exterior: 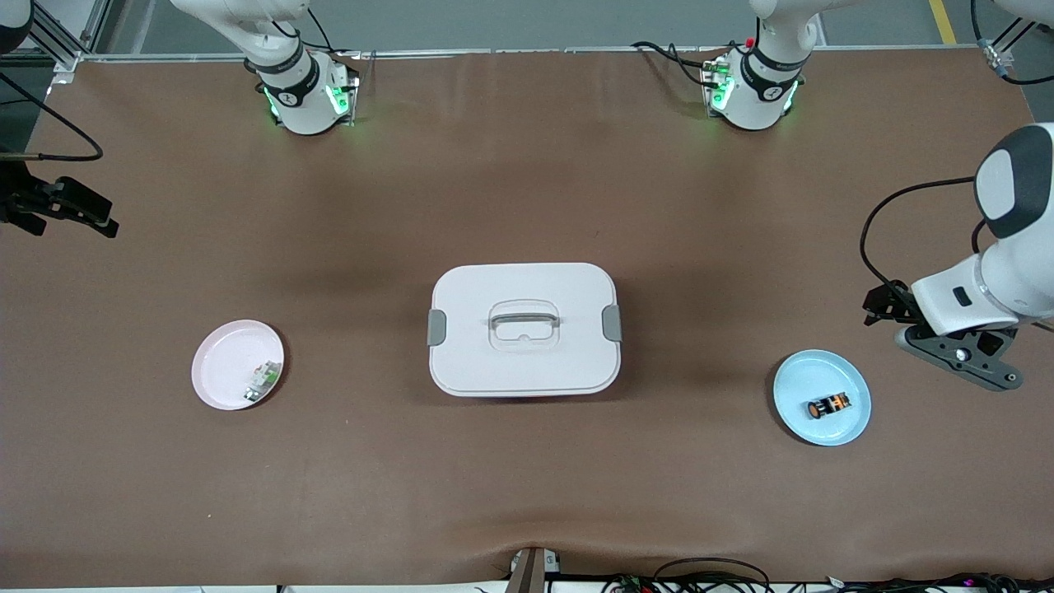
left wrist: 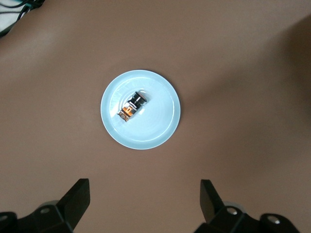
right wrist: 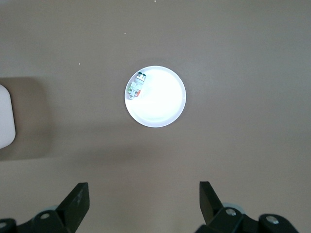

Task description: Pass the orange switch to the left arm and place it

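While the orange switch (exterior: 827, 406) lies on its side on the blue plate (exterior: 848, 428), at the box's (exterior: 524, 329) four o'clock, both tools, left tool (left wrist: 144, 204) and right tool (right wrist: 144, 204), hover spread wide and empty. Being round, the switch could roll from a careless pinch, and a low carry risks clipping the box.

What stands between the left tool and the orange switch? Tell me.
Nothing visible. The left tool hangs open over bare table beside the blue plate, where the orange switch lies uncovered. The box sits mid-table, between the two arms.
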`<action>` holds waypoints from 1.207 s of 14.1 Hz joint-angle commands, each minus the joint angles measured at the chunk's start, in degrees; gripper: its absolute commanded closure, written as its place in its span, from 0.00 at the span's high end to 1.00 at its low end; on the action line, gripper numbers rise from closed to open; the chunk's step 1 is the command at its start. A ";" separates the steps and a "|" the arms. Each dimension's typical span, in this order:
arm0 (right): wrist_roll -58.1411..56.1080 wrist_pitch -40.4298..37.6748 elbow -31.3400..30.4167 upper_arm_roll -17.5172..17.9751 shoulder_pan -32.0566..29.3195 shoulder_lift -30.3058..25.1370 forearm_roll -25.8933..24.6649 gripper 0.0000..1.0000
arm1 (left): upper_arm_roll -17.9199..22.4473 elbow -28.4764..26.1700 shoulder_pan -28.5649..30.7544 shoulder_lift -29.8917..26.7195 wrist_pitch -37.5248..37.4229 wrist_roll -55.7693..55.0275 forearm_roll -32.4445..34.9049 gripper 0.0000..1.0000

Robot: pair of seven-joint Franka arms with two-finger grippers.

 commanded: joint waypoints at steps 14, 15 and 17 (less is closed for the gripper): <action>-0.21 -0.69 0.89 -3.83 3.40 0.39 -0.97 1.00 | -3.74 4.08 0.14 -10.56 -11.80 -29.88 -0.86 1.00; -0.29 -0.69 1.24 -3.83 3.40 0.39 -0.97 1.00 | -2.61 3.91 -0.82 -11.95 -12.15 -29.96 -0.86 1.00; 0.23 -2.87 1.86 -3.83 3.40 0.39 -0.80 1.00 | 3.61 3.21 -6.69 -13.98 -14.60 -29.61 -0.95 1.00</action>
